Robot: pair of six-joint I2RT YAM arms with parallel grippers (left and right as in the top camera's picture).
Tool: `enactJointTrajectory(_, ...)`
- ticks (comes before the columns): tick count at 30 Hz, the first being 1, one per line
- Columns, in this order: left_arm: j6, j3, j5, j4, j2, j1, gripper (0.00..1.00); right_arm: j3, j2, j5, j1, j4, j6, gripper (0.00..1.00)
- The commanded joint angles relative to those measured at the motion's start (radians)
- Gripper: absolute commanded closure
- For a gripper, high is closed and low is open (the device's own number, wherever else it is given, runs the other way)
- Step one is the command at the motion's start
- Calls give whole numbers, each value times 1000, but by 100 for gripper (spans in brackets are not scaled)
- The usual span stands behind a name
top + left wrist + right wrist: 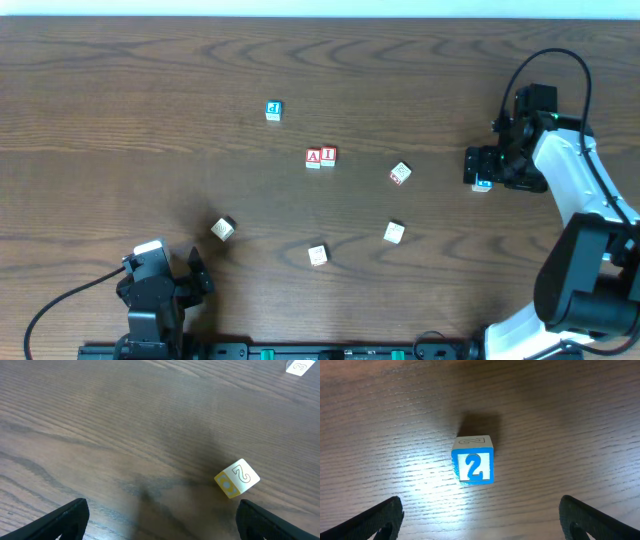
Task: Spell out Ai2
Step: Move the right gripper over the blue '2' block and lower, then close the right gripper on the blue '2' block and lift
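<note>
The right gripper (480, 512) hung released, jaws wide, the blue-framed 2 cube (473, 466) just ahead, centred between its fingers and untouched. The A cube (314, 157) and I cube (329, 155) sat touching, well away from that hand. An off-centre closing could twist the 2 or tip it onto another face. The left gripper (160, 520) gaped empty, a pale cube (237, 479) ahead of it; that cube's outlined character was hard to read, and both grippers' fingertips were cut off

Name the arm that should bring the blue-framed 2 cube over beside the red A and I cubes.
Right. The right hand, open, hangs directly over the blue-framed wooden "2" cube, which is centred in its wrist view. The left hand, also open, is parked far from it.
</note>
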Motion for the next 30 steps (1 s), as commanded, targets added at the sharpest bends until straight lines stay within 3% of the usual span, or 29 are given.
enactJointTrajectory(1, 7, -5, -18, -35, -6, 3, 5, 18, 0, 7, -1, 2, -27, 1)
enactJointTrajectory(18, 7, -5, -18, -35, -6, 3, 5, 18, 105, 15, 24, 18, -68, 2)
enactJointTrajectory(24, 7, -5, -18, -35, -6, 3, 5, 18, 113, 43, 48, 41, -67, 15)
enactJointTrajectory(30, 7, -5, -18, -35, -6, 3, 5, 18, 113, 75, 46, 64, -66, 22)
